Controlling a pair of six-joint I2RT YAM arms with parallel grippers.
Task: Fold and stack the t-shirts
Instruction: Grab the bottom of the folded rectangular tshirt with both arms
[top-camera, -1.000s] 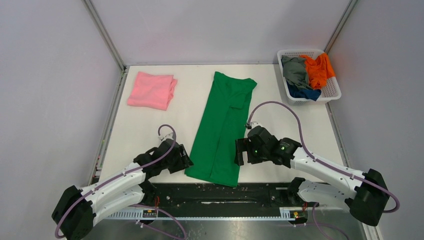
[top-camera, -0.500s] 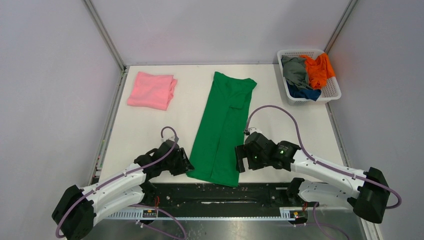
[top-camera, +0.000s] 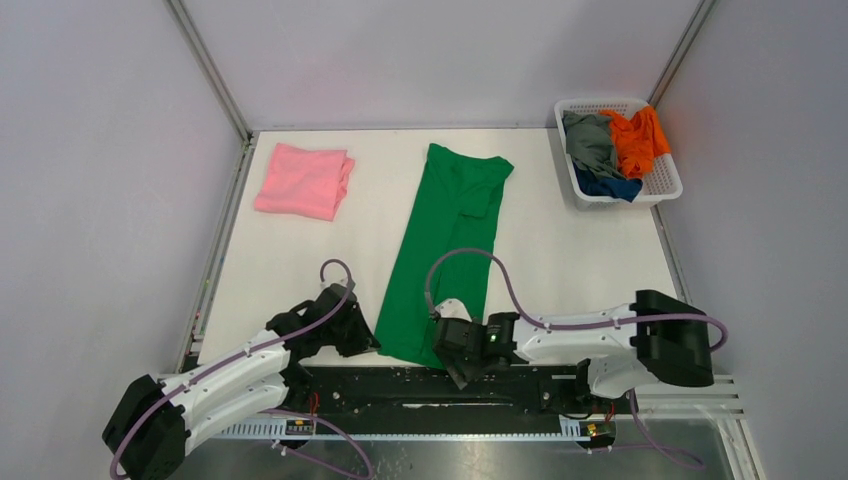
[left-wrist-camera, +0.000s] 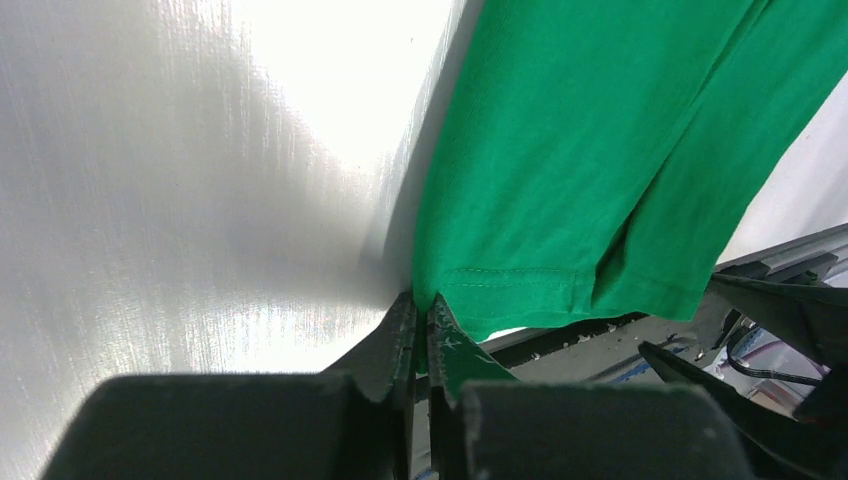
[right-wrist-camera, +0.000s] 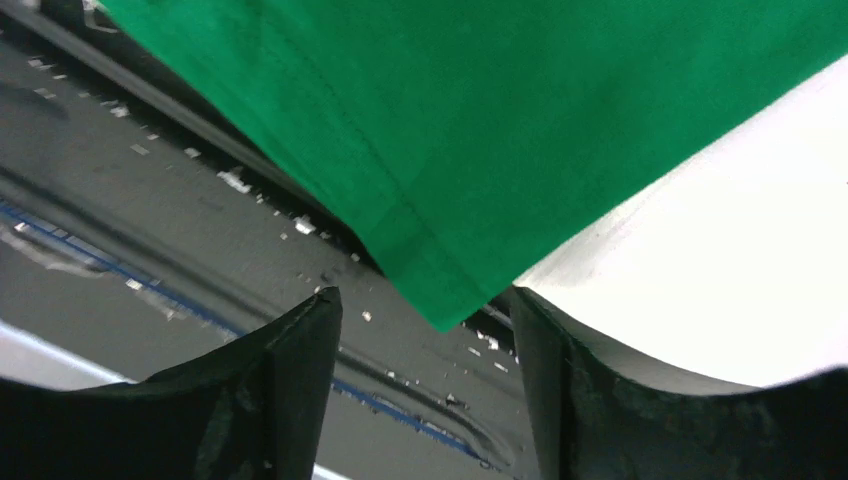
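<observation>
A bright green t-shirt (top-camera: 445, 250), folded into a long strip, lies down the middle of the table, its hem at the near edge. My left gripper (top-camera: 372, 340) is shut on the hem's near-left corner (left-wrist-camera: 440, 285), the cloth pinched between its fingertips (left-wrist-camera: 405, 320). My right gripper (top-camera: 455, 362) is at the near-right hem corner (right-wrist-camera: 440, 290). Its jaws stand open on either side of that corner (right-wrist-camera: 425, 320) without touching it. A folded pink t-shirt (top-camera: 303, 180) rests at the far left. Grey (top-camera: 590, 140), orange (top-camera: 637, 135) and dark blue (top-camera: 608, 187) t-shirts lie bunched in the basket.
The white slatted basket (top-camera: 662, 187) stands at the far right corner. A black rail (top-camera: 520, 385) runs along the table's near edge under both grippers. Grey walls close in the table on the left, back and right.
My left gripper has shut on the green shirt's near-left hem corner. My right arm has swung left and down to the near-right hem corner, its jaws narrowing.
</observation>
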